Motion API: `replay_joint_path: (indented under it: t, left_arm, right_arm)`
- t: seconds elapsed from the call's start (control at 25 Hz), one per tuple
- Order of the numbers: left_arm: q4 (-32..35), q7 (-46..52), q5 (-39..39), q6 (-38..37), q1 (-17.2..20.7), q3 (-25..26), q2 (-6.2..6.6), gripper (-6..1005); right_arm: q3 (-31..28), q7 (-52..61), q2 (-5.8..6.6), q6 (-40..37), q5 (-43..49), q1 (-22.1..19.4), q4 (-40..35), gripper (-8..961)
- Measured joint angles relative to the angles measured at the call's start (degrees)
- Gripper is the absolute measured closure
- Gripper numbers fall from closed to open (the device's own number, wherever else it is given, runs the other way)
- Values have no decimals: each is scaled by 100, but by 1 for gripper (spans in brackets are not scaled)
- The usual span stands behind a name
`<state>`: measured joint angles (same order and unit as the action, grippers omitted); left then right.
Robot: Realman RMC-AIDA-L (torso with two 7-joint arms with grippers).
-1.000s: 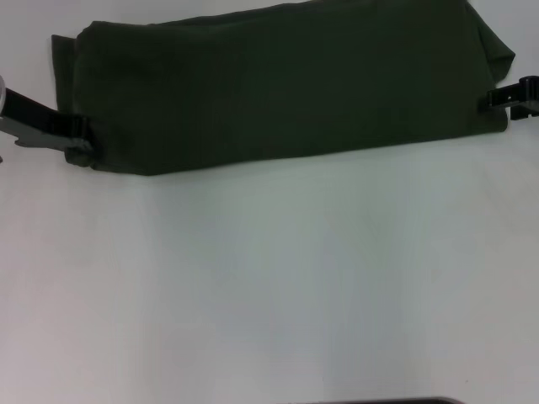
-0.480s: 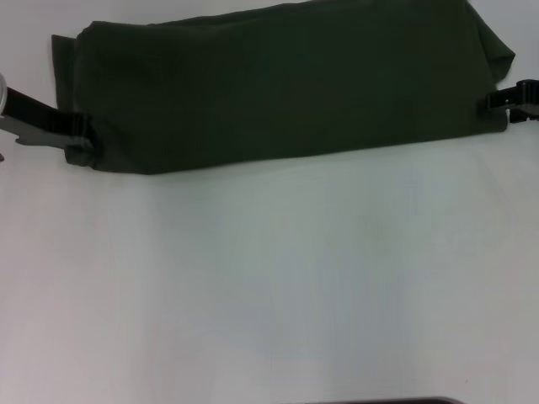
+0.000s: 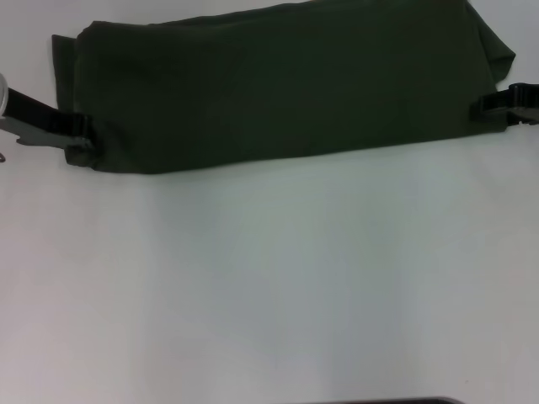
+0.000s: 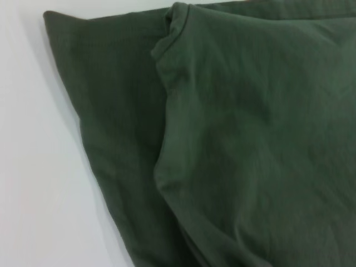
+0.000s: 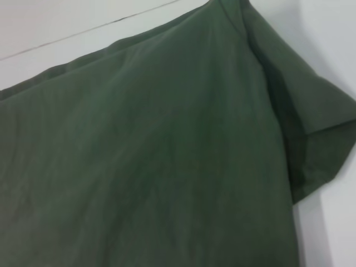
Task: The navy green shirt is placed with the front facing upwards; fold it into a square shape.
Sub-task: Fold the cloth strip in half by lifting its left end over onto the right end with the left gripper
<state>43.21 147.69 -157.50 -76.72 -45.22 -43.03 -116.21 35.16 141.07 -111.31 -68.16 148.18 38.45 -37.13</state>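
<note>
Progress: the navy green shirt (image 3: 278,84) lies at the far edge of the white surface (image 3: 278,286), folded into a long band, plain side up. You still need crosswise folds to reach a square.

Left gripper (image 3: 77,135) sits at the band's left end, right gripper (image 3: 497,105) at its right end; right one holding nothing; jaw opening of both and the left's hold: can't tell.

Wrist views: show layered edges w/ sleeve, no grippers; only the head view shows those.
</note>
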Motion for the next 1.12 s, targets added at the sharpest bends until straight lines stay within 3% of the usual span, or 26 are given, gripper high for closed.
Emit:
replay_joint_path:
  t: [1.12]
  left_arm:
    - [4, -57, 0, -1, 9, -3, -40, 977]
  right_arm:
    - [-10, -41, -26, 134, -212, -76, 136, 237]
